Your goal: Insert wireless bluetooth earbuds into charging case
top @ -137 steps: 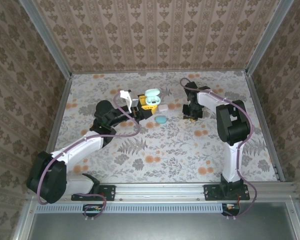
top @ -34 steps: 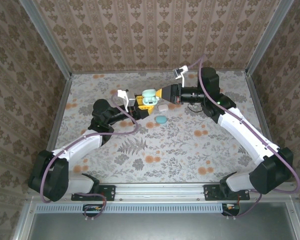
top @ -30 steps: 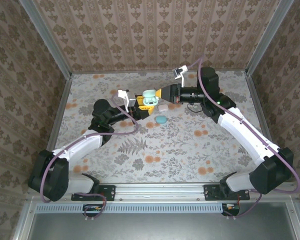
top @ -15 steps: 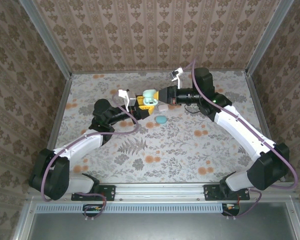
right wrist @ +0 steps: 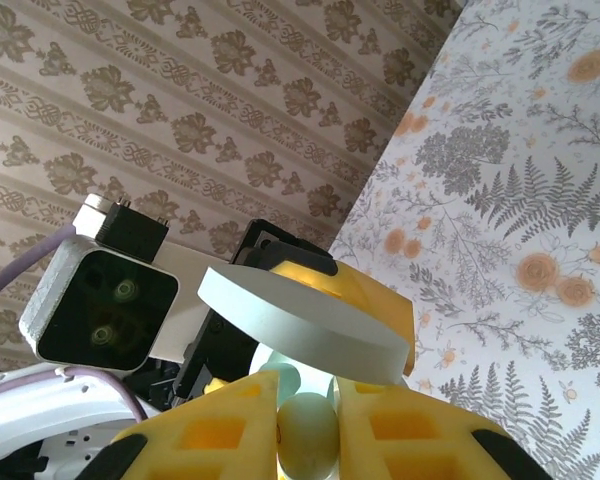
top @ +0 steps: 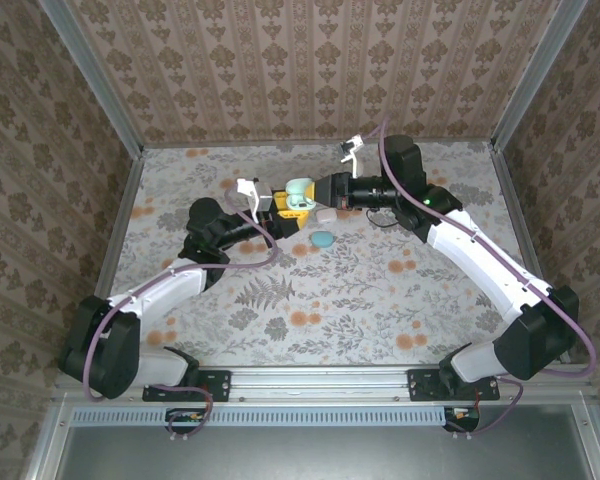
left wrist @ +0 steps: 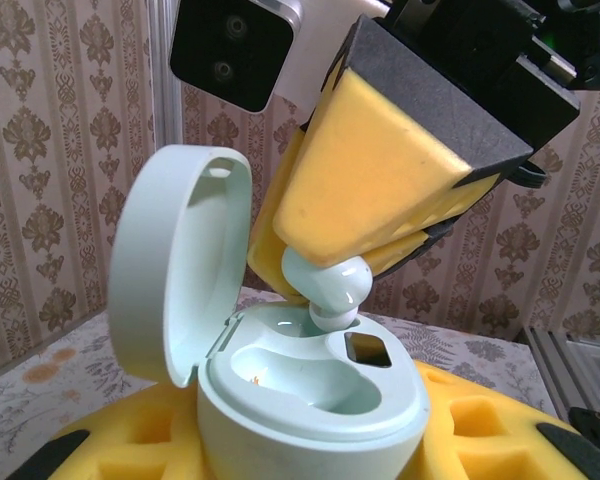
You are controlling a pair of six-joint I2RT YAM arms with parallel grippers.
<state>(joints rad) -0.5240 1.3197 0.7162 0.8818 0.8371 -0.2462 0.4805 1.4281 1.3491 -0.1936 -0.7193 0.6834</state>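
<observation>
Earbud: a pale earbud [left wrist: 327, 288], rounded end up, its lower end dipping to the rim of a well in the case [left wrist: 310, 405]; whether it touches, I can't tell.
Right pincer: the right pincer [top: 321, 190] is clamped on the earbud, its yellow fingers [left wrist: 380, 190] slanting down over the case from the right.
Case: pale teal, with the lid [left wrist: 170, 270] swung open and standing up on its hinge; a small orange speck shows inside one well.
Left pincer: the left pincer [top: 283, 205] grips the case body between yellow pads [left wrist: 520, 400], toward the far middle of the table [top: 380, 300].
Other cases: a whitish case [top: 326, 215] and a teal case [top: 322, 239] lie on the table just near of the pincers, the teal one nearer.
</observation>
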